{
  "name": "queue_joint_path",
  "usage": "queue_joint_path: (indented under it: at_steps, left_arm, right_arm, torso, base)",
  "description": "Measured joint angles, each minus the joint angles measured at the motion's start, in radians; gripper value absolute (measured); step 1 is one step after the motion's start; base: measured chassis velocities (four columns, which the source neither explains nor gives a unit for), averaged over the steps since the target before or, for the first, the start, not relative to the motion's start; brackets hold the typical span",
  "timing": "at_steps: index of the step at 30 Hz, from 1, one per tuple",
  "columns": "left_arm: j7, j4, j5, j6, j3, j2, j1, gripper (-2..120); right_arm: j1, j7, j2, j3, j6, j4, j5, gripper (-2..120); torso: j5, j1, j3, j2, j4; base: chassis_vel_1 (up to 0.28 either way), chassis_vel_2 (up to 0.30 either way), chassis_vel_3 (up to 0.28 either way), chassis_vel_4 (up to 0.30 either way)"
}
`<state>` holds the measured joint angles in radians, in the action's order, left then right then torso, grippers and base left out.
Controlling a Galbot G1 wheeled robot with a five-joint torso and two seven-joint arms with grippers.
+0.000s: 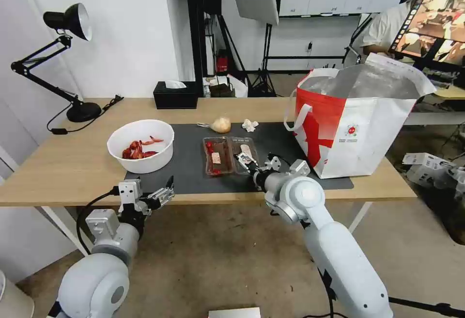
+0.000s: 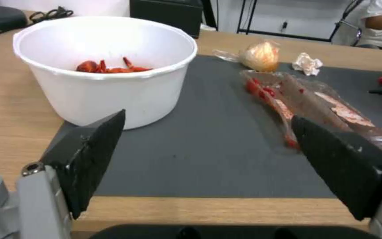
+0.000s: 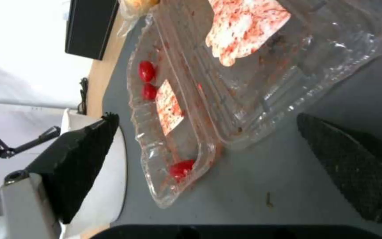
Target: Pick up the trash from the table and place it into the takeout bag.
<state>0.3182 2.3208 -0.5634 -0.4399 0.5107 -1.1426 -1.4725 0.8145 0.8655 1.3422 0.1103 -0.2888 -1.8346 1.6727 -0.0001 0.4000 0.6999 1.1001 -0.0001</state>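
Note:
On the table (image 1: 68, 165) lies a dark mat (image 1: 283, 138) with the trash. A white bowl (image 1: 140, 144) (image 2: 104, 69) of red shells stands at its left end. The clear hinged tray (image 1: 230, 154) (image 2: 306, 103) (image 3: 244, 83) with red scraps lies open mid-mat. Behind it are a small clear bag (image 1: 221, 124) (image 2: 259, 55) with a yellowish lump and a crumpled tissue (image 1: 250, 125) (image 2: 307, 63). The red-and-white takeout bag (image 1: 358, 124) stands open at the right. My right gripper (image 1: 256, 161) (image 3: 206, 126) is open just above the tray's near edge. At the table's front edge, before the bowl, my left gripper (image 1: 164, 191) (image 2: 209, 132) is open and holds nothing.
A black desk lamp (image 1: 72, 22) stands at the table's back left with its cord trailing. A black tissue box (image 1: 175, 94) sits at the back edge. Behind the bag are a monitor (image 1: 433, 17) and a seated person. A white printed box and clear plastic bags lie on the floor at the right.

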Motion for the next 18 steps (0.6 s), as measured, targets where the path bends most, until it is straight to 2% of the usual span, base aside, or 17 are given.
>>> queue_joint_path:
  at_steps: [13, 17, 18]
  left_arm:
    - [0.001, 0.007, -0.001, 0.01, 0.01, 0.005, -0.01, 100]
    - [0.001, 0.007, -0.001, 0.019, 0.01, 0.004, -0.014, 100]
    - [0.001, 0.006, 0.0, 0.021, 0.01, 0.003, -0.015, 100]
  right_arm:
    - [-0.028, -0.01, 0.035, -0.009, -0.001, 0.048, -0.027, 100]
    - [-0.018, -0.073, 0.028, -0.029, 0.001, 0.049, -0.098, 100]
    - [-0.009, -0.126, 0.016, -0.049, 0.01, 0.05, -0.168, 100]
  torso:
    - [0.0, 0.0, 0.0, 0.0, -0.0001]
    - [0.0002, 0.0, 0.0, 0.0, 0.0004]
    - [0.0002, 0.0, 0.0, 0.0, 0.0006]
  base:
    - [0.0, 0.0, 0.0, 0.0]
    - [0.0, 0.0, 0.0, 0.0]
    - [0.0, 0.0, 0.0, 0.0]
